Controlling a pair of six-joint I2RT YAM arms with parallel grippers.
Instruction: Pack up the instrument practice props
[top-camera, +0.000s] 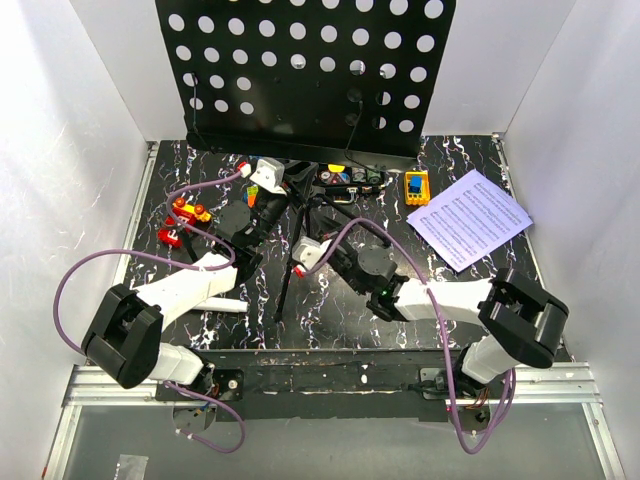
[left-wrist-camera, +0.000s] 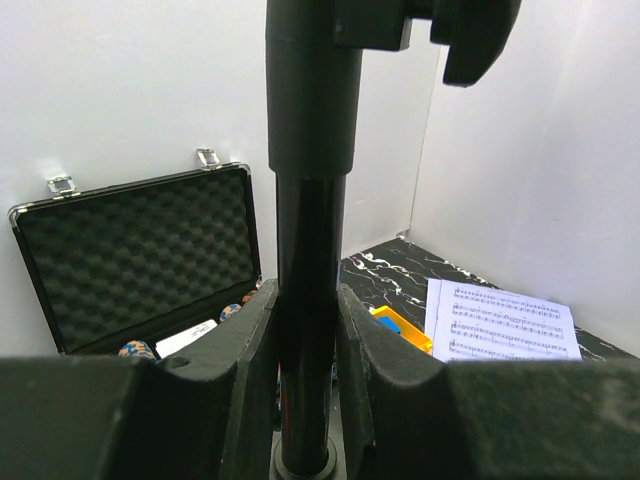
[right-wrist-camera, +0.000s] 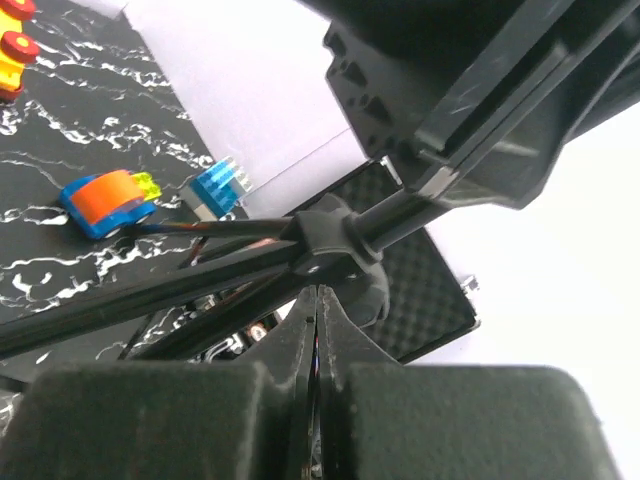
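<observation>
The step in hand is judged to be the folding of the music stand (left-wrist-camera: 310, 100); its perforated desk (top-camera: 300, 135) fills the upper centre of the overhead view, while its base sits between the arms at mid-frame on the tabletop (top-camera: 460, 160). The left hand (left-wrist-camera: 305, 320) is clamped on the stand's black pole (left-wrist-camera: 305, 230), its fingers (left-wrist-camera: 245, 380) pressed to either side at the centre of the left wrist view; the right hand (right-wrist-camera: 318, 300) is seen with its fingers (right-wrist-camera: 250, 400) drawn almost pad to pad just beneath the tripod hub (right-wrist-camera: 335, 245), and whether a thin brace is pinched between them cannot be told; the tripod legs (right-wrist-camera: 150, 290) run off to the lower left of that view. For the step to be done well, the pole should be held upright and motionless, so that the tall desk is not swung against the white walls (top-camera: 60, 120); the hub or a leg should be taken squarely rather than at the tips, and moved along the pole rather than levered sideways; force should be raised gently, since the black knob (left-wrist-camera: 475, 45) at the upper right may be a clamp to be loosened first. The sheet music (top-camera: 470, 218) at the right of the overhead view, the open case (left-wrist-camera: 140, 250) and the toy blocks (right-wrist-camera: 105, 200) lie near and should not be swept; the microphone cannot be picked out.
</observation>
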